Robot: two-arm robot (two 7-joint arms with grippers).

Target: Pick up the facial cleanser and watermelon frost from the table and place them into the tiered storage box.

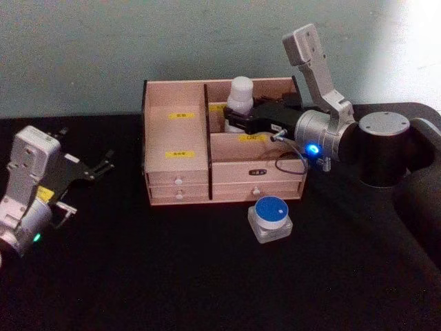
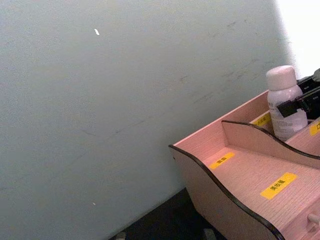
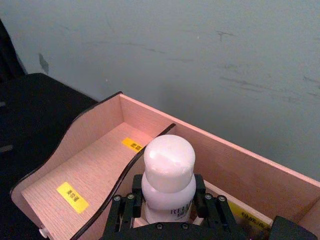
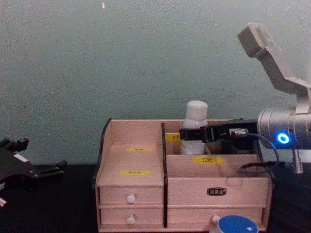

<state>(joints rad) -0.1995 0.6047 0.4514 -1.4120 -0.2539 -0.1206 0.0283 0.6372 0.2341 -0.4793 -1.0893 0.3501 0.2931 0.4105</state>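
Head view, right half: right gripper (image 1: 236,116) clamped on white facial cleanser bottle (image 1: 242,89), bottle upright, lower part down inside back right compartment of tiered storage box (image 1: 176,148). Watermelon frost (image 1: 270,217), white pot with blue lid, on black table (image 1: 172,276) just in front of the box's right drawer, not touching. Left gripper (image 1: 100,164) at far left, well apart from box, fingers spread, holding nothing.

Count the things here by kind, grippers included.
Tiered storage box: 1
White facial cleanser bottle, standing in the box's rear compartment: 1
Blue-lidded watermelon frost container, on the table before the box: 1
Grippers: 2, the right gripper shut on the bottle, the left gripper idle at the table's left
Total: 5
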